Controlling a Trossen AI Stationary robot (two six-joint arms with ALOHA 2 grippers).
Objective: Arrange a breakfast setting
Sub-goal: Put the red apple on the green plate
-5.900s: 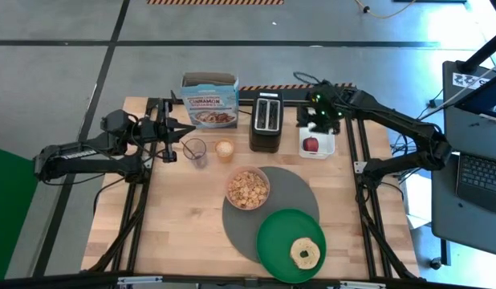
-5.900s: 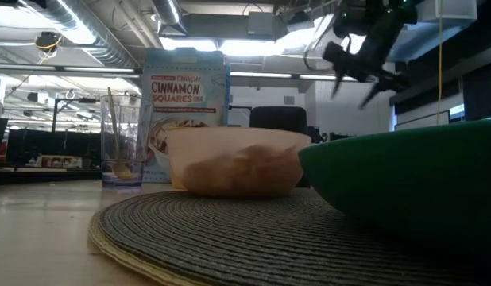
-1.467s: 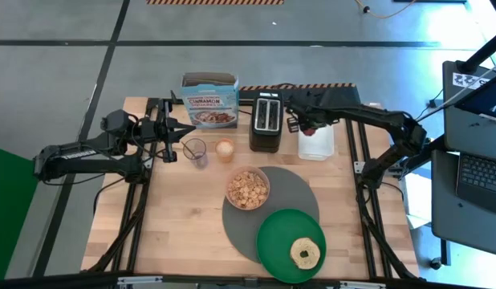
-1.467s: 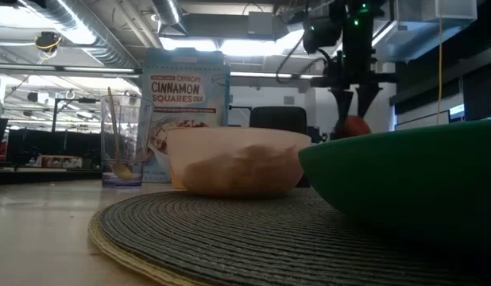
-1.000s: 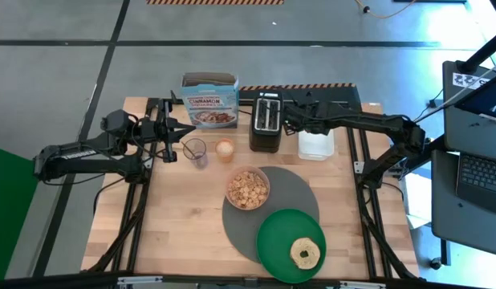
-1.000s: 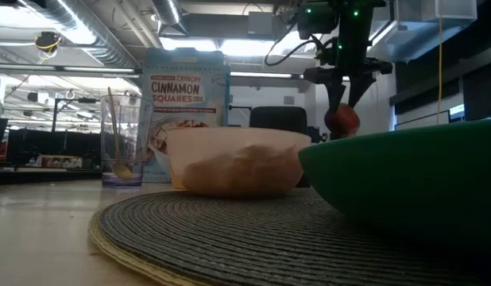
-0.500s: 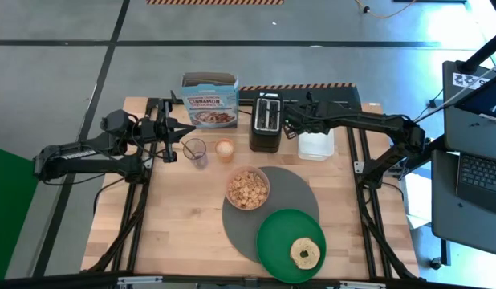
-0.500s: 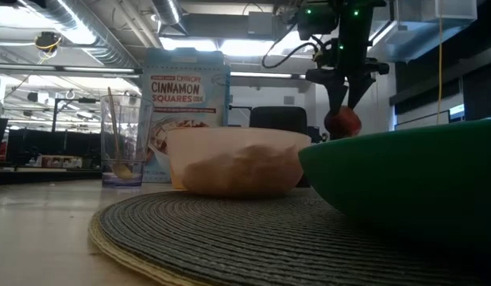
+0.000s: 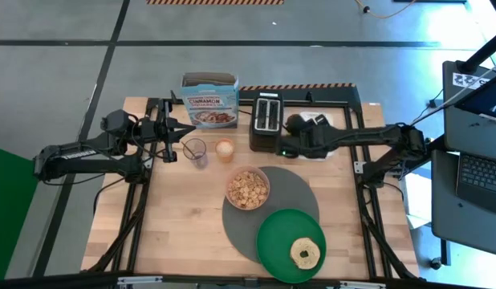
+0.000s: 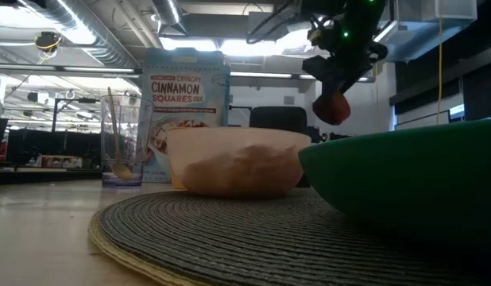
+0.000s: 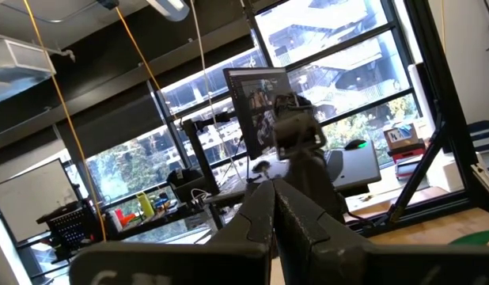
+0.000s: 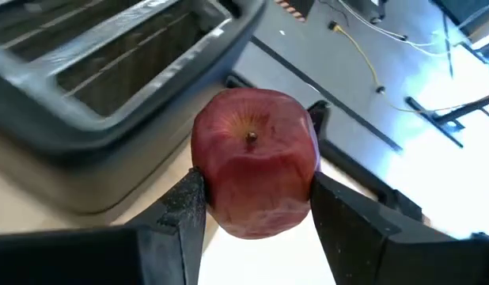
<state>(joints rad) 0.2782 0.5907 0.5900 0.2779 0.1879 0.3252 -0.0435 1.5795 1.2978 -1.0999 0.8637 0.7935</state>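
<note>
The apple (image 12: 254,162) was clamped between the right gripper (image 12: 252,210) fingers, held in the air beside the toaster (image 9: 266,120), above the table (image 9: 184,217). The plate (image 9: 290,245) lay well apart from the gripper. Risk judged: rounded apple squeezed out mid-carry, or toaster clipped. The left gripper (image 11: 270,207) was parked, fingers closed.

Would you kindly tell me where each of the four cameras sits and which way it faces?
High view: above the table, looking straight down; both arms show, right gripper by the toaster.
Low view: at table-top height, level across the placemat; the right gripper hangs from above with the apple.
Left wrist view: on the left arm, facing the room's windows; its own shut fingers show.
Right wrist view: on the right arm; fingers clamp the apple beside the toaster.
Shared: low and right wrist views both show the apple.
</note>
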